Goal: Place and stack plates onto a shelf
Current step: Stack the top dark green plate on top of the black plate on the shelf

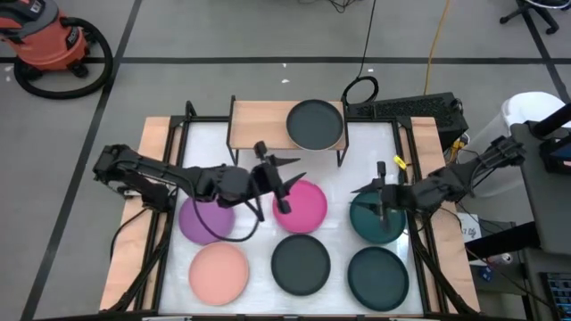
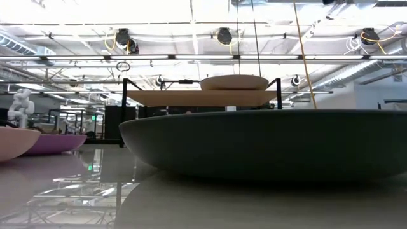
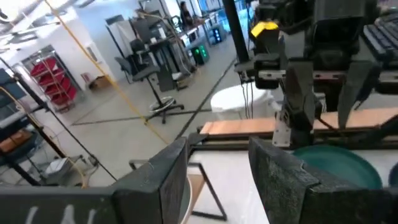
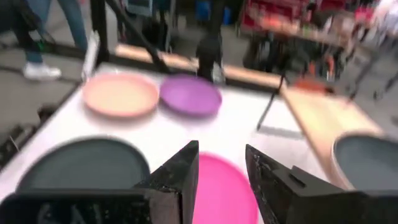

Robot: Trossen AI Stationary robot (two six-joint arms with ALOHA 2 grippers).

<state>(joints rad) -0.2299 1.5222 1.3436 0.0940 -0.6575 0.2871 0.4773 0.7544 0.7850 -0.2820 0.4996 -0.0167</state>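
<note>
The shelf (image 1: 285,125) stands at the table's far edge and carries one dark grey plate (image 1: 314,123) on its right half. Six plates lie flat on the table: purple (image 1: 207,218), magenta (image 1: 302,207), teal (image 1: 375,218), salmon (image 1: 219,272), dark grey (image 1: 301,265) and a second teal (image 1: 377,276). My left gripper (image 1: 290,183) is open and empty, hovering over the magenta plate's far left rim. My right gripper (image 1: 368,185) is open and empty above the far teal plate's left rim. In the right wrist view its fingers (image 4: 222,168) frame the magenta plate (image 4: 224,186).
The shelf's left half (image 1: 259,120) is bare wood. Thin black legs (image 1: 339,156) stand under the shelf. A cable loop (image 1: 234,234) hangs from the left arm over the purple plate. Wooden rails (image 1: 156,178) edge the white table. In the low view a dark plate (image 2: 267,143) fills the foreground.
</note>
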